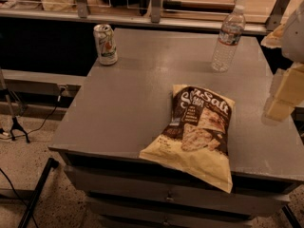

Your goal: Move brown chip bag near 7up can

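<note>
The brown chip bag lies flat on the grey table, right of centre. Its dark brown top points to the back, and its pale cream bottom hangs a little over the front edge. The 7up can stands upright at the table's back left corner, far from the bag. My gripper hangs at the right edge of the view, above the table's right side. It is to the right of the bag and apart from it, and it holds nothing.
A clear plastic water bottle stands upright at the back right of the table. A shelf with metal racks runs behind the table. Drawers sit under the front edge. Stand legs and cables are on the floor to the left.
</note>
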{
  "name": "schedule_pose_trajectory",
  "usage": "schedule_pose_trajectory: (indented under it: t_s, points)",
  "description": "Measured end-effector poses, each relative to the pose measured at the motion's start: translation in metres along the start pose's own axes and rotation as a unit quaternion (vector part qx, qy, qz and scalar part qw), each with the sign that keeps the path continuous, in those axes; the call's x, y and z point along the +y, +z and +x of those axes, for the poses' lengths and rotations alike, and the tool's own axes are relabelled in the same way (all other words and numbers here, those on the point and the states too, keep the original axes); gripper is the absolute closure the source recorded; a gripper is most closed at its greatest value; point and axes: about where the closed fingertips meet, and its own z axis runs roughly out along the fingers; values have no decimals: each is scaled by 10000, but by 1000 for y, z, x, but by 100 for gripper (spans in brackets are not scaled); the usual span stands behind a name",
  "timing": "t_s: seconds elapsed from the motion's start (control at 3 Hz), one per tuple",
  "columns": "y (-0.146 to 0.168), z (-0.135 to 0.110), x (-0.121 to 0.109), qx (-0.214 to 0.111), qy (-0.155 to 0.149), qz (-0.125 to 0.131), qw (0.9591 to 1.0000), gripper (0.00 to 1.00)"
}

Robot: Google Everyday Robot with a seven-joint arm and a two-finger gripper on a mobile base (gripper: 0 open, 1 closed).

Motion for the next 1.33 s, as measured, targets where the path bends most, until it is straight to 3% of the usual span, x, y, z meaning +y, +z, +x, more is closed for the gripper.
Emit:
schedule_pose_trajectory:
  t_s: [1.0,1.33]
  points:
    - [-1,-14,11,17,167,52,9998,0]
    - [11,-25,27,237,800,-233,9962,0]
